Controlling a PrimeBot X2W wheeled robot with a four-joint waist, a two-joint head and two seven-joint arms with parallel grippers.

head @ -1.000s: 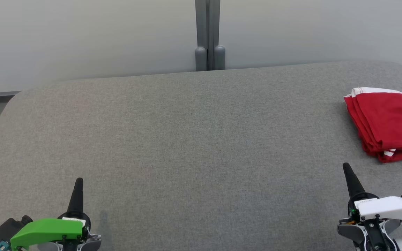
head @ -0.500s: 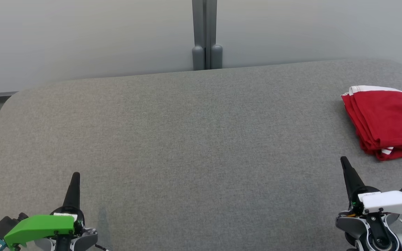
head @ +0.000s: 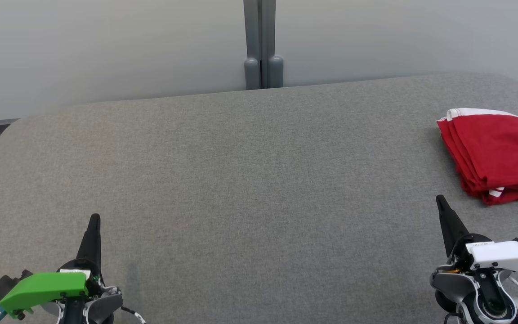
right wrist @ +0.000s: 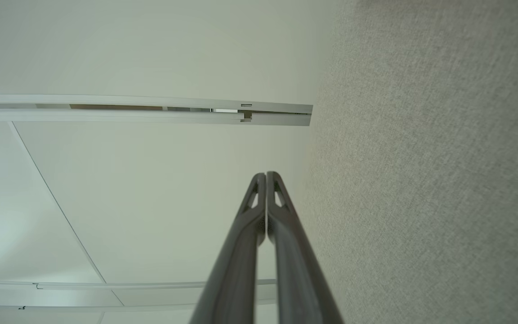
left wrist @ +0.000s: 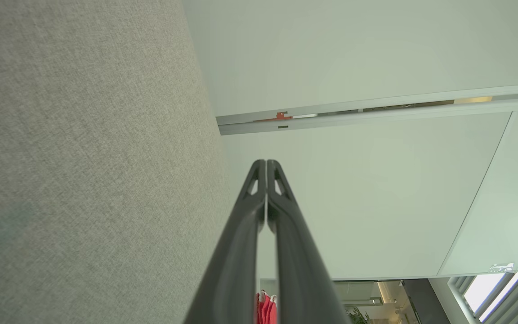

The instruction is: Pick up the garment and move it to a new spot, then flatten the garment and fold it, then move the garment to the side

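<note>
The folded red garment (head: 497, 157) lay just beyond the right end effector (head: 439, 200), not touching it. That one and the left end effector (head: 94, 218), well away from the garment, were pressed together.

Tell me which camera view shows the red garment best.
The head view: the red garment lies folded at the right end of the grey surface, partly cut off by the frame. The left wrist view catches a red sliver low between the fingers.

We look across a grey fabric tabletop (head: 259, 180) with rounded far corners. Beyond it stand pale wall panels (head: 106, 45), joined mid-scene by a grey post (head: 260, 40), in soft, even light.
</note>
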